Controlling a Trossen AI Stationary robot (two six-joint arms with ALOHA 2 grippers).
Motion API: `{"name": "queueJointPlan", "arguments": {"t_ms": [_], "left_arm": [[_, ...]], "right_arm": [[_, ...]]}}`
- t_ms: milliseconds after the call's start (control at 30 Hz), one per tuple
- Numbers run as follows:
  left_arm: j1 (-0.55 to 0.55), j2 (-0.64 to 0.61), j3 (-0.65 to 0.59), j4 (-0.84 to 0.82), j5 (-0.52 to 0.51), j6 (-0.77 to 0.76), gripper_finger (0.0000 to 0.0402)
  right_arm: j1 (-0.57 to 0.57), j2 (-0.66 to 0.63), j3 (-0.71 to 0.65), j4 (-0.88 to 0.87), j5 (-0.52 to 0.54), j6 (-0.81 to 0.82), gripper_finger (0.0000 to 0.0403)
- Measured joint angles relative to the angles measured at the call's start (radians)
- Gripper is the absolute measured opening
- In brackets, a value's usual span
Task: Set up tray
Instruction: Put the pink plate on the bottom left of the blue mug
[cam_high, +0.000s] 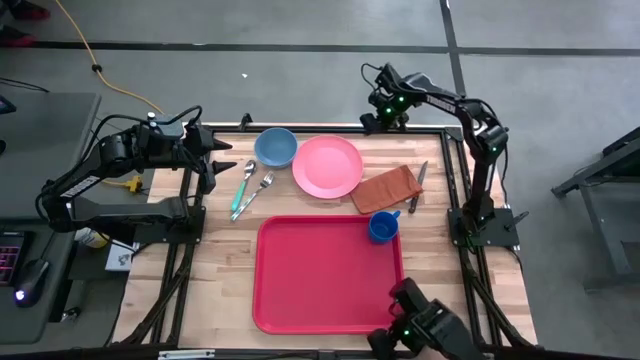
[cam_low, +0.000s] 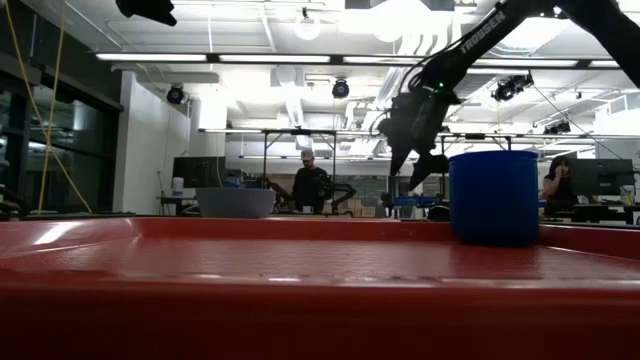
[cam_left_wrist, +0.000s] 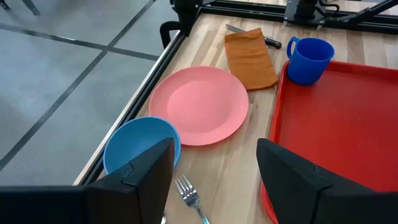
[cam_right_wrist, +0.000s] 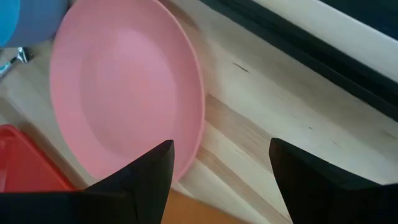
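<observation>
A: How do the fingers stand?
B: Both pairs spread wide, holding nothing. The left fingers (cam_left_wrist: 214, 180) hover by the round blue plastic bowl (cam_left_wrist: 140, 144); the right fingers (cam_right_wrist: 221, 177) hang above the round pink plastic plate (cam_right_wrist: 124, 93).
A: And the tray?
B: The large flat red plastic tray (cam_high: 325, 275) lies on the wooden desk (cam_high: 225, 265), a blue plastic mug (cam_high: 383, 226) in its corner.

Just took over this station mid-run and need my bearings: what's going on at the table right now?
Tray setup has barely begun. The red tray holds only the blue mug, at one corner. The pink plate, blue bowl, orange napkin, a knife, a fork and a second utensil with a teal handle lie on the wooden table beyond it. The left hand hangs open near the bowl, the right hand open at the table's edge by the plate; neither holds anything.
</observation>
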Motion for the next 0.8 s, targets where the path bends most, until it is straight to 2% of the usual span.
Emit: {"name": "queueJointPlan", "arguments": {"t_ms": [467,800], "left_arm": [[0.0,0.0,0.0,0.0,-0.001,-0.006,0.0262],[0.0,0.0,0.0,-0.001,-0.006,-0.005,0.0262]], "right_arm": [[0.02,0.004,-0.315,0.336,-0.151,0.183,0.0243],[0.069,0.0,-0.408,0.491,-0.166,0.261,0.0243]]}}
